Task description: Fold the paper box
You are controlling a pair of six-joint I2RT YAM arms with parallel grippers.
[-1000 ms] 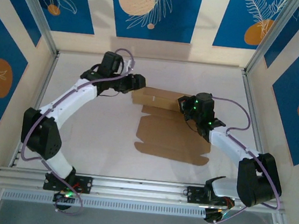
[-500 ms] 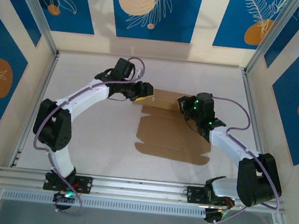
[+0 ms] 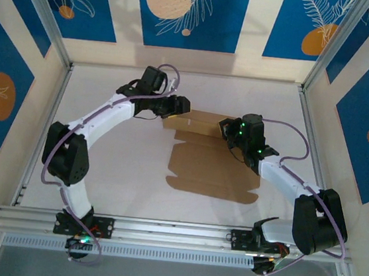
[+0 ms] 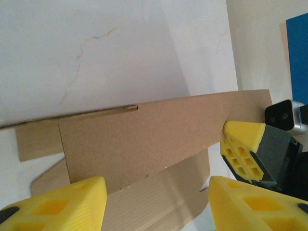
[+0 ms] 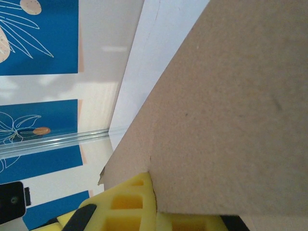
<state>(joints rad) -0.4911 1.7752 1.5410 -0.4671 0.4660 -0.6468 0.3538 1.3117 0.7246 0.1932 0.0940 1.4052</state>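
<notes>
At the bottom of the top view, the two arm bases sit on the metal rail [image 3: 173, 233]. The left arm bows up the left side and the right arm bends up the right.

Just beyond them, in the middle of the white table [image 3: 114, 170], lies the paper box [image 3: 210, 174]. It is a brown die-cut sheet, mostly flat, with rounded tabs at its lower corners. Its far strip, the raised panel [image 3: 196, 121], is folded up from the sheet and stands along the sheet's upper edge, a little above the centre of the frame.

The right tool [image 3: 228, 132] is at the right end of that panel, clamped tight on the cardboard. In the right wrist view its yellow pads [image 5: 130, 204], at the bottom of the frame, pinch the card's edge.

The left tool [image 3: 180, 107] is at the panel's left end. Its jaws stand about half apart and grip nothing. In the left wrist view its fingertips [image 4: 62, 202] sit in the two lower corners, with the panel running across ahead of the gap. I cannot tell whether they touch the card. At the right middle of that view, a yellow pad of the right tool presses against the panel's end.

Farthest back, across the top of the top view, is the back wall [image 3: 185, 11], with blue panels bearing pale circles and leaf outlines.
</notes>
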